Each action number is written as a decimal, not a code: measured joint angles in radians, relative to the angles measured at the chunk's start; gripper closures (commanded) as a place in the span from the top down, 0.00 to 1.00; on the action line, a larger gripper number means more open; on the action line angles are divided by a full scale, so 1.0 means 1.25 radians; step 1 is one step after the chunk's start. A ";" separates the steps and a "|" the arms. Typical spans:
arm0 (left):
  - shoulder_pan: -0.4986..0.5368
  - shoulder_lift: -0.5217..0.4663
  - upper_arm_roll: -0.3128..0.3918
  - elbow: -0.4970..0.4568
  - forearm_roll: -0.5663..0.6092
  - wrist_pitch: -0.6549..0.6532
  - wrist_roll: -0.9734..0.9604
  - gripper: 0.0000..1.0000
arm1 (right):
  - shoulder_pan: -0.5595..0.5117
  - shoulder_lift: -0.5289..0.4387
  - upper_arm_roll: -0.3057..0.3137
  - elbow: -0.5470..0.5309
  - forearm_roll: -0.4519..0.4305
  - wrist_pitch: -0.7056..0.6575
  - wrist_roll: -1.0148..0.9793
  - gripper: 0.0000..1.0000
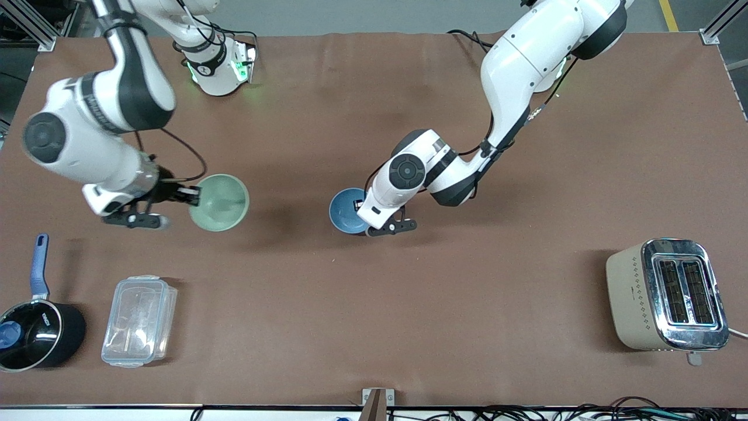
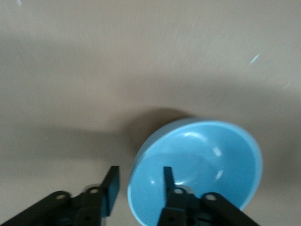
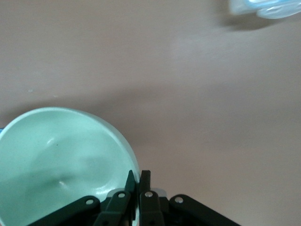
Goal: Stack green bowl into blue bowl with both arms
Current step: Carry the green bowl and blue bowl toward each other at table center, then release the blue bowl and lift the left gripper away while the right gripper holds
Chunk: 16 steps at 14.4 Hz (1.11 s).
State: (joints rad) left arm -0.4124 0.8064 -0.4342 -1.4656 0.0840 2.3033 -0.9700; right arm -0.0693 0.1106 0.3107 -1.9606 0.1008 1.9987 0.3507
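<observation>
**Two bowls, one gripper at each rim**

The brown desk [image 1: 374, 304] carries everything. The left arm [image 1: 526, 64] reaches in from its base toward the middle of the desk; the right arm [image 1: 99, 123] bends out over its own end.

A beige toaster [image 1: 666, 295] with a chrome top stands toward the left arm's end, near the front camera. Toward the right arm's end, also near that camera, sit a clear plastic container [image 1: 139, 321] and a black saucepan [image 1: 36, 334] with a blue handle.

The green bowl [image 1: 220, 202] is tilted, its rim pinched between the pressed-together fingers of the right gripper [image 3: 136, 181], above the desk at the right arm's end. It does not touch the surface.

The blue bowl [image 1: 346, 210] is near the desk's middle. The left gripper [image 2: 138, 181] is spread astride its rim, one finger inside the bowl and one outside, not clamped.
</observation>
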 measured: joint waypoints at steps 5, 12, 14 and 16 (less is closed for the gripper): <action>0.143 -0.219 0.044 0.039 0.017 -0.175 0.044 1.00 | 0.042 0.027 0.148 -0.016 -0.006 0.139 0.249 0.00; 0.363 -0.459 0.049 0.031 0.068 -0.429 0.413 1.00 | 0.095 0.179 0.202 -0.032 -0.185 0.308 0.479 0.00; 0.412 -0.496 0.049 0.029 0.067 -0.472 0.542 1.00 | 0.105 0.208 0.203 -0.043 -0.211 0.355 0.506 0.00; 0.449 -0.527 0.055 0.024 0.064 -0.497 0.633 1.00 | 0.111 0.218 0.203 -0.059 -0.215 0.384 0.516 0.01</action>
State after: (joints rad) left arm 0.1493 0.1481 -0.3661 -1.4351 0.1640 1.6816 -0.1788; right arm 0.0699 0.3827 0.5650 -2.0343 -0.1675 2.4786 0.9955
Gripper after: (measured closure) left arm 0.000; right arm 0.952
